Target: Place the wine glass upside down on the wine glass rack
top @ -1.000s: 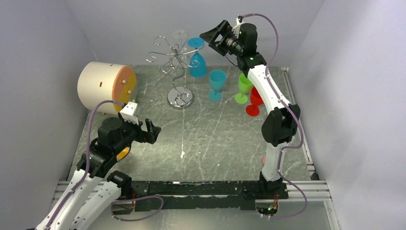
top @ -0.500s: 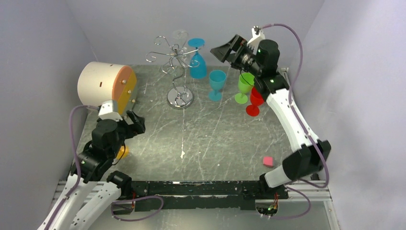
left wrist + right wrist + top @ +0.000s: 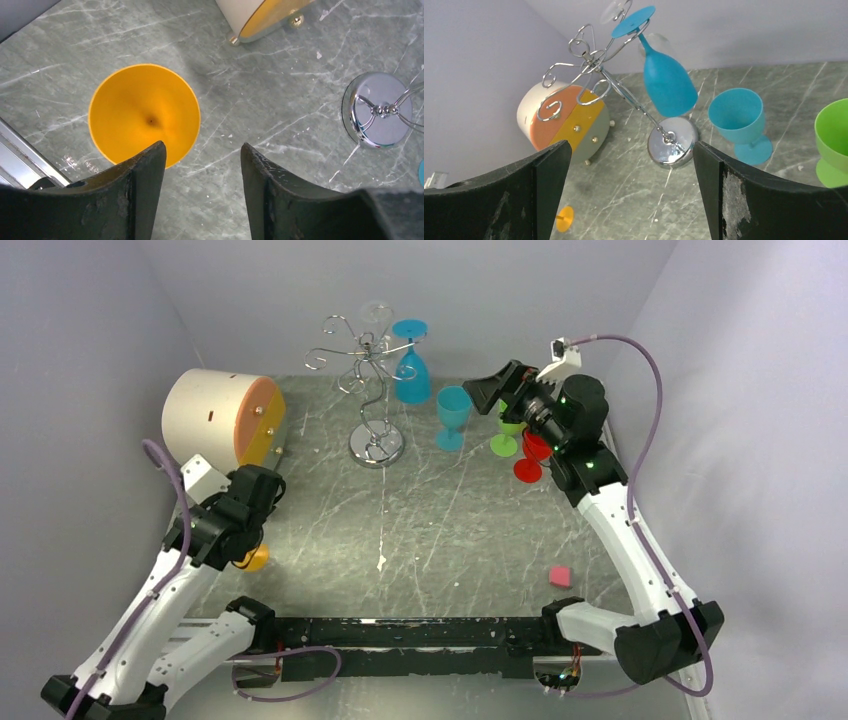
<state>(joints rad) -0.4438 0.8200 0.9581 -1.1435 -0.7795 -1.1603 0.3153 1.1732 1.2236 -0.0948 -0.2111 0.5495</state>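
**Release and withdrawal.** Your right end effector [image 3: 488, 392], fingers spread and empty, has drawn back from the wine glass rack [image 3: 377, 444] over the last second. It now sits near the upright teal glass [image 3: 453, 415]. The blue wine glass [image 3: 411, 375] hangs bowl-down from a looped arm at the rack's top, its foot caught in the wire, clear of the tabletop [image 3: 450, 530]. Your left end effector [image 3: 202, 150], likewise spread, has swung down over the orange glass [image 3: 145, 112] at the left. On this evidence the release is done, the glass hangs unaided, and the placement looks complete.
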